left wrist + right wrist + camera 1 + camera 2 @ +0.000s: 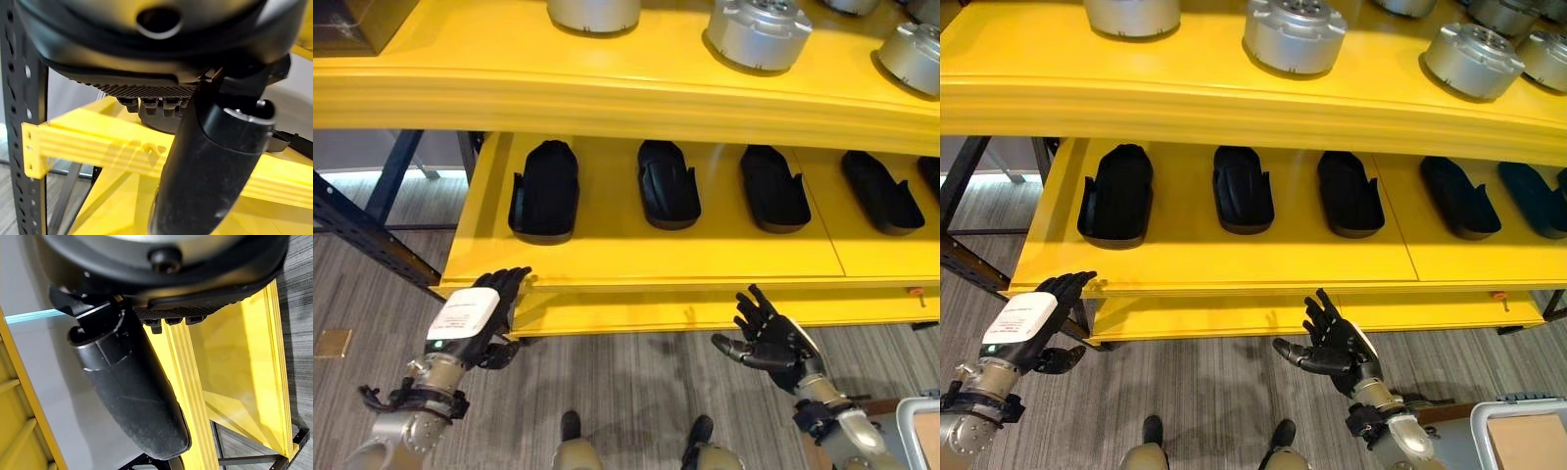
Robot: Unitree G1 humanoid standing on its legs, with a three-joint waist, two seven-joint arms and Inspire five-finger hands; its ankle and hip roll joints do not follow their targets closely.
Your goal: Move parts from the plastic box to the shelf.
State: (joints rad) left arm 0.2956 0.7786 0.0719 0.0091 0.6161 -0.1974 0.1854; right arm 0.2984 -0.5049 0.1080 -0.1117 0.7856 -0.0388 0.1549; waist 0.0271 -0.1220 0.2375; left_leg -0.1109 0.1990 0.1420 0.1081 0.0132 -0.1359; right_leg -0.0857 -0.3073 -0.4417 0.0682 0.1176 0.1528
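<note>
Five black moulded plastic shells point(1117, 196) lie on the yellow lower shelf point(1234, 257); at least six silver metal housings point(1294, 35) stand above (right eye view). Both hands are empty — left hand point(487, 315) open at the shelf's edge, right hand point(770, 338) spread — and the white plastic box point(1520, 431) shows fuller in the right eye view.

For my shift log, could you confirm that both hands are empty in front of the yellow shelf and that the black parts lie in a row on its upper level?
One detail is wrong: the black parts lie on the lower level of the yellow shelf, as the left eye view shows; silver round parts occupy the upper level. The left hand and right hand are indeed empty, fingers relaxed.
</note>
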